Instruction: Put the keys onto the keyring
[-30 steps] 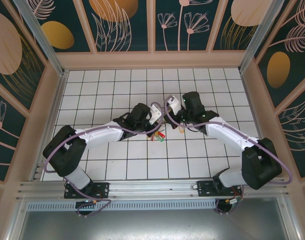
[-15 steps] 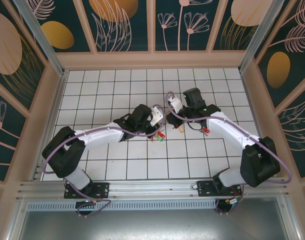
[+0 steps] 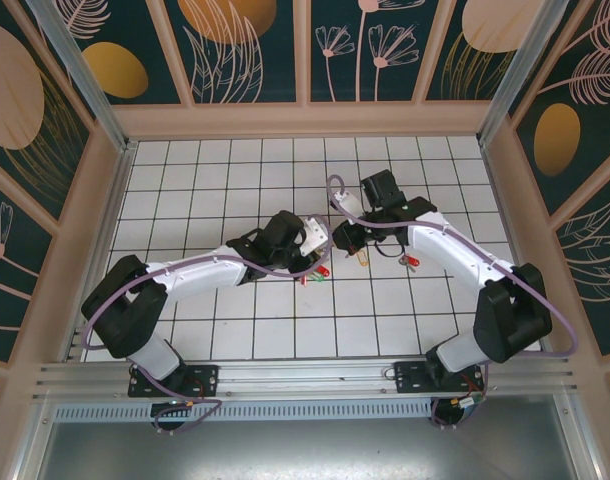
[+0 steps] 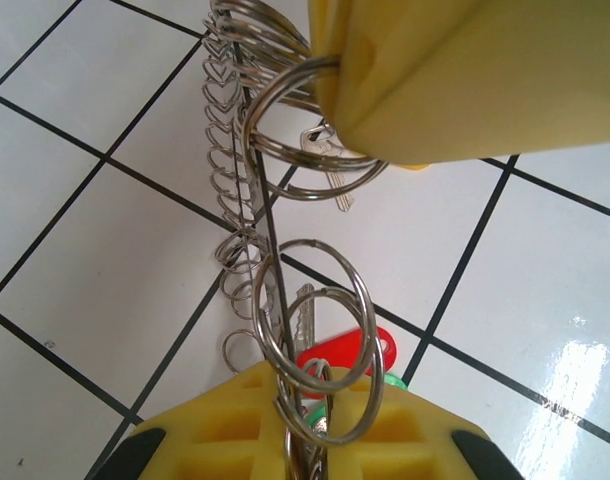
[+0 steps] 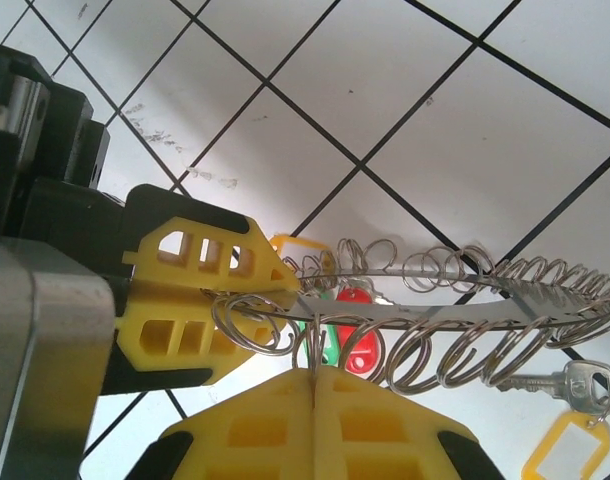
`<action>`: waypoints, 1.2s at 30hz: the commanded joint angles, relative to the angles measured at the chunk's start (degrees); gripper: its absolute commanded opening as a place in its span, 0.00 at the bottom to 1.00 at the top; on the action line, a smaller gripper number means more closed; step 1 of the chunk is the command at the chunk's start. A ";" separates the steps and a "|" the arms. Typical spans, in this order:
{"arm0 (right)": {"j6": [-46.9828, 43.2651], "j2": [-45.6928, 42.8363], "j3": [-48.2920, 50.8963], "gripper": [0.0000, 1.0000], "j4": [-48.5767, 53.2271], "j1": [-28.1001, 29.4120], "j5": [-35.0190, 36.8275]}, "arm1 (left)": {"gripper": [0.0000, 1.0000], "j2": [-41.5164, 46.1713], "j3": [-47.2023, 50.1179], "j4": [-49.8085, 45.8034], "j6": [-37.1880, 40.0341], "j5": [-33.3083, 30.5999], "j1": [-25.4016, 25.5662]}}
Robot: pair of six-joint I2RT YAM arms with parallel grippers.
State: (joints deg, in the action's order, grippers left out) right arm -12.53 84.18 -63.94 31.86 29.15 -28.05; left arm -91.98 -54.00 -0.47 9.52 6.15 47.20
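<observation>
Keyring [image 5: 465,308] sits mid-table, raised well above the tiled surface [image 5: 405,110], a thin grey band fringed with wire coils. Left gripper [image 4: 305,440] is clenched on one end and right gripper [image 5: 314,405] pinches it close by, likely steadying it for threading. Red and green keys [image 5: 357,345] dangle beneath, and a yellow-tagged key [image 5: 575,383] lies alongside

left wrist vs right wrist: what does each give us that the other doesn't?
Left wrist adds a silver key blade above the red key head. Right wrist adds a yellow-tagged key and the black body of the left gripper. Shared: the keyring, the red key head, and the left gripper and right gripper with jaws shut on the keyring.
</observation>
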 commanded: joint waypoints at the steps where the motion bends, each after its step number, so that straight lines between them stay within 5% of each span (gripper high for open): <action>1: 2.47 -0.46 -2.76 0.00 0.10 0.12 3.63 | 0.00 2.22 -0.06 -1.67 2.11 0.64 -1.06; 5: 4.24 -1.47 -1.70 0.00 -7.48 0.38 -2.20 | 0.00 2.13 -1.01 -2.40 3.11 4.72 -1.09; 17: 3.11 -6.58 9.48 0.00 -28.93 1.20 1.69 | 0.00 2.45 -3.95 -4.92 4.66 13.33 -1.06; 21: 0.24 -10.01 14.31 0.00 -35.75 1.84 1.21 | 0.00 2.51 -4.36 -4.61 3.37 12.05 -1.10; 26: 0.62 -15.53 21.31 0.00 -42.27 1.08 9.63 | 0.00 2.90 -3.69 -4.57 1.45 6.05 -1.06; 30: 5.53 -14.81 18.66 0.00 -34.62 -2.77 8.22 | 0.14 4.38 -2.19 -4.00 -0.02 5.30 -1.06; 33: 7.28 -13.44 17.29 0.00 -29.92 -4.34 7.64 | 0.35 7.15 -0.98 -3.31 -2.07 4.39 -1.10; 36: 9.51 -10.53 16.16 0.00 -27.36 -7.98 -3.16 | 0.46 12.00 1.38 -1.28 -3.35 5.00 -1.16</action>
State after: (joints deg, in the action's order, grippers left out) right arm -6.35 71.46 -44.80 2.42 23.59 -25.12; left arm -84.82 -54.33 -2.81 7.99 10.94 45.80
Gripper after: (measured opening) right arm 0.052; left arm 0.432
